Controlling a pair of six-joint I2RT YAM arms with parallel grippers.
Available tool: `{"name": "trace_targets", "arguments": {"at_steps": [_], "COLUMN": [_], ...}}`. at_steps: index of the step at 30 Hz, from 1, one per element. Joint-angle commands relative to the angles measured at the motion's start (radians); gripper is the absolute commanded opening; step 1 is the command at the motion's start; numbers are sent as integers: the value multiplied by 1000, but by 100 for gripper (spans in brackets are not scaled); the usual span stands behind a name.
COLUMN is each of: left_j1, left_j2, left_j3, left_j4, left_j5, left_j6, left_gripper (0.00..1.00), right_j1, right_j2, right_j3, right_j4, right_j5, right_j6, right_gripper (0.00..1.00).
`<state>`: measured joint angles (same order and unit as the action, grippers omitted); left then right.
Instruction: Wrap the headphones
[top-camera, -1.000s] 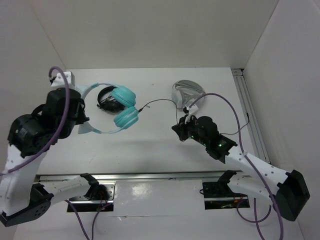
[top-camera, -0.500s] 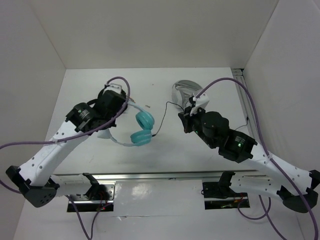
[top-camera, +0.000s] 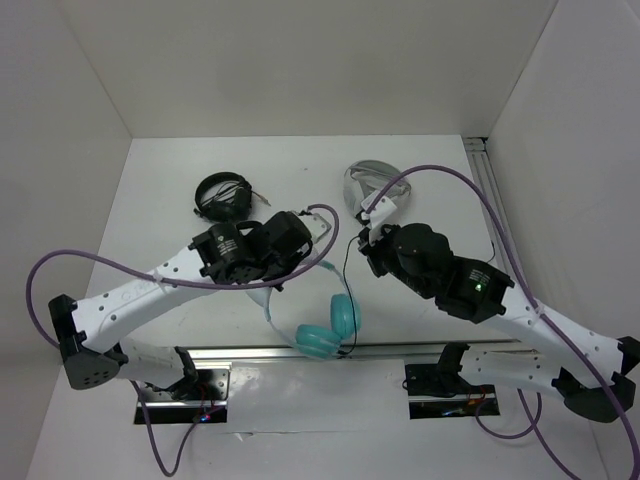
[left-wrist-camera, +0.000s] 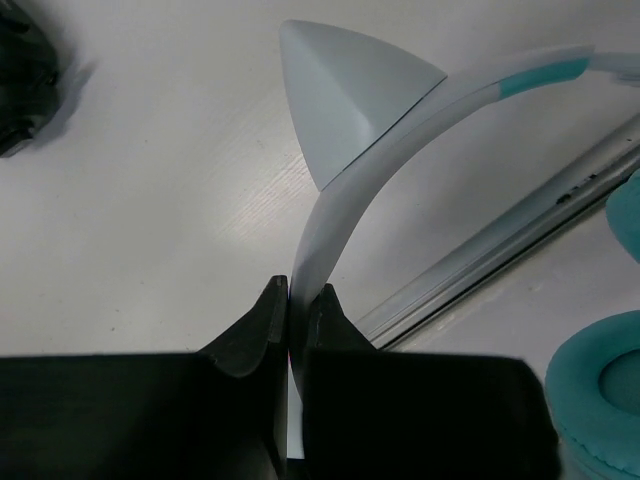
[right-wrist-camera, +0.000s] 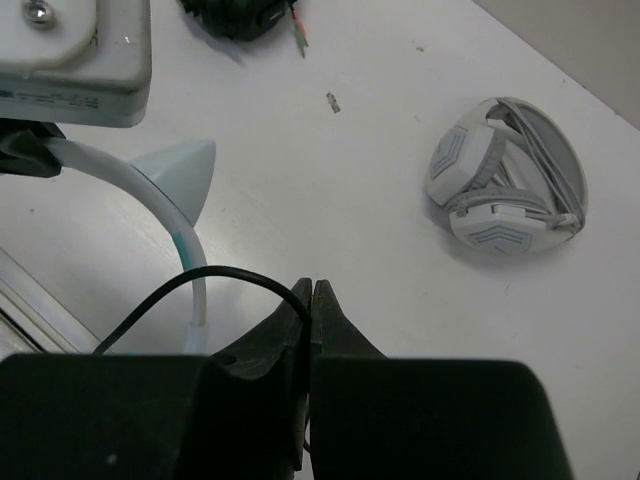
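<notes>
We see the left gripper (left-wrist-camera: 290, 292) with its jaws pinching the pale headband (left-wrist-camera: 345, 190) of the headphones (top-camera: 330, 328) near its middle. The band arcs away from the jaws, with a pointed ear (left-wrist-camera: 350, 90) standing on it. The headphones sit between the two arms at the near edge of the bench (top-camera: 180, 170). The teal cups (top-camera: 318, 340) are over the metal rail (top-camera: 250, 354) there, and we cannot tell whether they rest on it. The right gripper (right-wrist-camera: 311, 292) has its jaws pressed together on the thin black cable (right-wrist-camera: 200, 274), which loops from them toward the band. The black set (top-camera: 222, 195) lies toward the far left corner. The grey set (right-wrist-camera: 510, 190) lies near the far edge, right of the middle. Both are well apart from the teal cups.
</notes>
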<state>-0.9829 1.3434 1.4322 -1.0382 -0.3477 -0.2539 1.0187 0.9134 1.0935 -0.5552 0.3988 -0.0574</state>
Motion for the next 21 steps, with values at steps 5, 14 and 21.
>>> {"name": "trace_targets", "arguments": {"at_steps": [5,14,21], "left_j1": [-28,-28,-28], "left_j2": [-107,-194,-320], "left_j3": [30,51,40], "left_j4": [78,87,159], "left_j5": [145,199,231], "left_j6": [62,81,90], "left_gripper": [0,0,0], "right_j1": [9,9,9], "right_j2": [39,116,148], "right_j3": [-15,-47,-76], "right_j4": [18,40,103], "right_j5": [-77,-75,-121], "right_j6": [-21,8,28], "right_gripper": [0,0,0]}}
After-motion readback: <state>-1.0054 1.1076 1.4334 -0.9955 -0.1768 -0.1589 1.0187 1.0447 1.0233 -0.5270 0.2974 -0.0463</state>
